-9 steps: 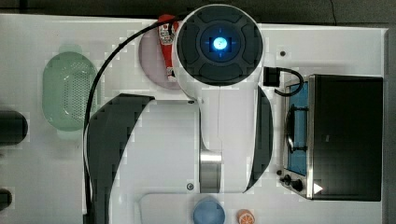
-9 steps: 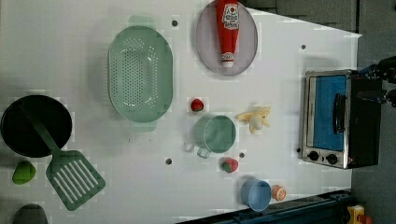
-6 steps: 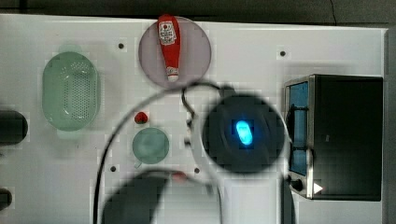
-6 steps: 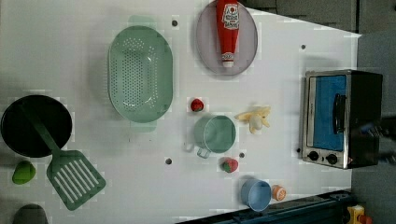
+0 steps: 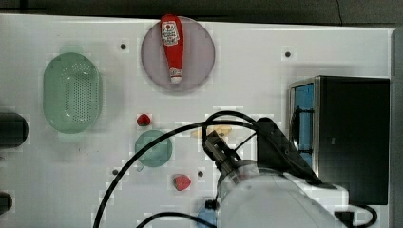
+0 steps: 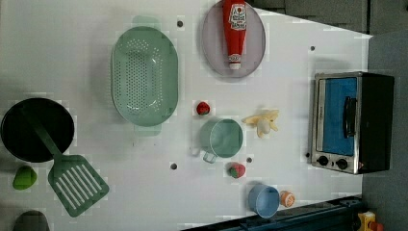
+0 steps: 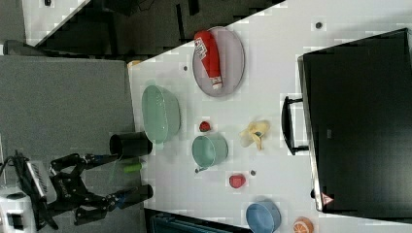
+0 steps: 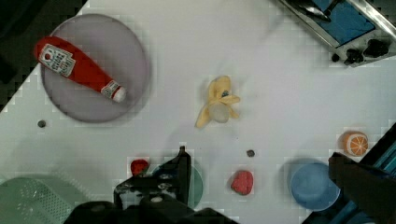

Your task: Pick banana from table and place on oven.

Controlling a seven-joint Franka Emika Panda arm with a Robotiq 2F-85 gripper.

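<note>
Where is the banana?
In the left view, the banana lies on the white table, between the green cup and the oven.

banana mostly hidden behind arm cable in top view; blue cup cut by bottom edge.

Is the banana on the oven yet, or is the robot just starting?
Just starting. Nothing is done: the banana lies on the table, apart from the oven. The claw is open and holds nothing, with the banana below the wrist camera. Grabbing, lifting and placing it on the oven's black top are left.
</note>
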